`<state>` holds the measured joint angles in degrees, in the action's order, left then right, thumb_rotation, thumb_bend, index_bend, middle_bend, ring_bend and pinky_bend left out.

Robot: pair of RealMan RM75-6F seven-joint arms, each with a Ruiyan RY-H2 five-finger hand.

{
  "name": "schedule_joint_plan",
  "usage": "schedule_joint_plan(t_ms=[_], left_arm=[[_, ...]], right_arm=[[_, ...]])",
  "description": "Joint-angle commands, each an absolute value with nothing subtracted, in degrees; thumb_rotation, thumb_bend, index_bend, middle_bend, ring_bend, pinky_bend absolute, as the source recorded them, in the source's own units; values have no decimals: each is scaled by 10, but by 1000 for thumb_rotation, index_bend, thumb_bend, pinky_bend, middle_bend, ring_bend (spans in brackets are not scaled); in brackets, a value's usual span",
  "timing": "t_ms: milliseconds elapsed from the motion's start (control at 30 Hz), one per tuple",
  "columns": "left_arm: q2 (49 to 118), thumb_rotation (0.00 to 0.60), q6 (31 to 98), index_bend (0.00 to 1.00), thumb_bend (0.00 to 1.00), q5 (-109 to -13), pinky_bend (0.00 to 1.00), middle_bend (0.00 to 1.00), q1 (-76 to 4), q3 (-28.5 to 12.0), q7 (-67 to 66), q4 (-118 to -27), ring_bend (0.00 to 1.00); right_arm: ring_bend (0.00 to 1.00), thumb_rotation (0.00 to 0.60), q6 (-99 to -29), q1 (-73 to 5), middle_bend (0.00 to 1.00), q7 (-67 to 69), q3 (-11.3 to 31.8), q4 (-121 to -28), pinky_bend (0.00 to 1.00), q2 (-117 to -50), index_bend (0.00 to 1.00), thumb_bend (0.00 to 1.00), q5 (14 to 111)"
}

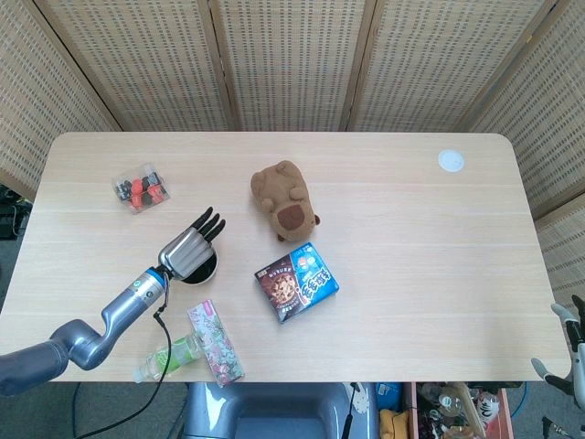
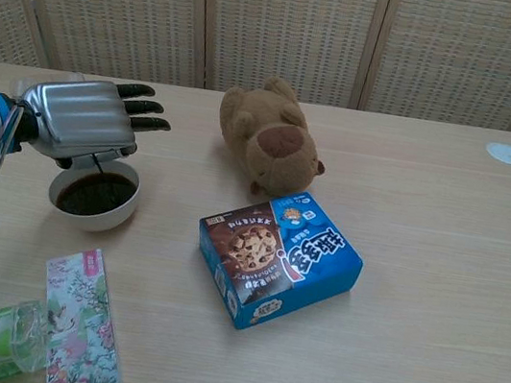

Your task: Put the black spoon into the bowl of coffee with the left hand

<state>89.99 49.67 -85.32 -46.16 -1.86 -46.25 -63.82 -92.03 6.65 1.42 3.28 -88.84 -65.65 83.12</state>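
The black spoon (image 2: 97,165) is pinched beneath the left hand (image 2: 82,118), its tip dipped in the bowl of coffee (image 2: 95,193). It should be released gently so splashing is avoided.

Left hand (image 2: 82,118) above the bowl (image 2: 89,212) at frame left (spoon apparently beneath); plush toy (image 2: 267,135) centre, box (image 2: 278,258) below it.

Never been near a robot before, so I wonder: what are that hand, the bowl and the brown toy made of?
Hand: probably metal, its back silvery, ribbed and shiny; the fingers are dark, perhaps plastic or rubber.
Bowl: likely glazed ceramic, smooth and whitish, though plastic is possible.
Toy: plush fabric, matte and fuzzy.
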Motion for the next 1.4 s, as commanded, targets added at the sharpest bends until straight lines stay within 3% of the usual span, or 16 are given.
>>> schedule_joint_plan(t_ms=[33,667,1067,1400], left_arm=[[907,600,496,694,394,-851,0,80,-465,-19,-469,-634,0],[931,600,490,694,394,-833,0,80,-475,-19,-483,-585,0],[902,600,503,696,394,-828,0,80,-454,-5,-467,-621,0],[927,600,490,698,394,-818,0,80,-468,-14,-476,-618,0]], right_arm=[[0,600,-921,68,134,17,33,-886,135,-657,210,261,830],[0,600,-922,74,134,21,33,-883,135,-657,210,261,825],[0,600,-923,75,134,24,34,-881,135,-659,210,262,827],[0,600,-926,80,134,31,34,-874,135,-661,210,261,825]])
